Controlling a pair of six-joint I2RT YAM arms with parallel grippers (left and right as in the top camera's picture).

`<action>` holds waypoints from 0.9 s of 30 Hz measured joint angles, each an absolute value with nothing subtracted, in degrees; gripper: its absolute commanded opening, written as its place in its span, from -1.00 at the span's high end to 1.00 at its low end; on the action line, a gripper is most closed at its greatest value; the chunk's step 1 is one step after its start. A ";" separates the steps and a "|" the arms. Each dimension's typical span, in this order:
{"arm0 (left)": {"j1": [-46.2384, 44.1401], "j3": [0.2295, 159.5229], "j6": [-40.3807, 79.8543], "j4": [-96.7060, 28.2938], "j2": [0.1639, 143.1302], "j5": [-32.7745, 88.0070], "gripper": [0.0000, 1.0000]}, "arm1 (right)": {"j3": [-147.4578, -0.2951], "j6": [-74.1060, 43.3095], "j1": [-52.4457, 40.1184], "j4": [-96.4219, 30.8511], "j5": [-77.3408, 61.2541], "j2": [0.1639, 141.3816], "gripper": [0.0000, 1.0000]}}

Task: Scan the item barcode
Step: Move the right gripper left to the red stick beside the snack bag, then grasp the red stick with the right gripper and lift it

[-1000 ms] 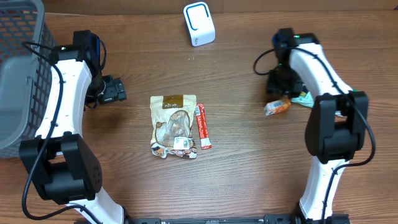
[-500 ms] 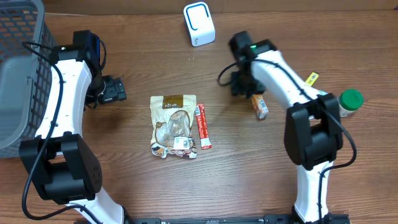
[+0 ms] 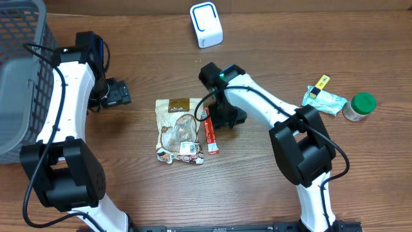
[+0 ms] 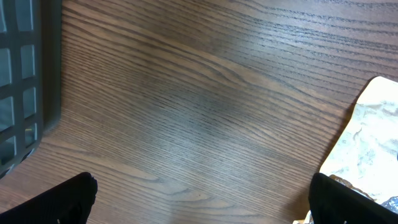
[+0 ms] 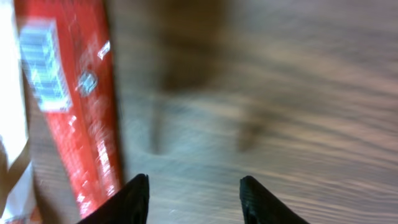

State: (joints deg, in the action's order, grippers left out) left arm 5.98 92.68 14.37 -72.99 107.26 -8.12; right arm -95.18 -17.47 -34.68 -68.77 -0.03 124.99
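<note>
Red stick packet (image 3: 210,132) lies flat mid-table, at 9 o'clock of my right gripper (image 3: 230,118).
Glossy red film, long and narrow, with a white barcode patch (image 5: 43,73) (blurred); a crinkly tan pouch (image 3: 179,129) sits just beside it. Right fingers are apart and empty, and the left gripper (image 3: 122,93) gapes wide.

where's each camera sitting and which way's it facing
overhead: above the table, looking straight down; both arms, left gripper and right gripper show
left wrist: on left arm, facing down at wood between basket and snack bag; own fingertips show
right wrist: on right arm, facing down; own fingertips, red stick pack left
shared: overhead and right wrist both show that pack
</note>
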 measured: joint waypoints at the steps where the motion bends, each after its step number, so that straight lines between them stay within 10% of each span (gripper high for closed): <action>1: 5.98 92.68 14.37 -72.99 107.26 -8.14 -1.00 | -94.63 -17.72 -35.07 -68.75 -0.93 124.99 0.13; 27: 5.98 92.68 14.37 -72.99 107.26 -8.12 -1.00 | -92.68 -20.14 -35.88 -71.11 -8.10 123.07 0.32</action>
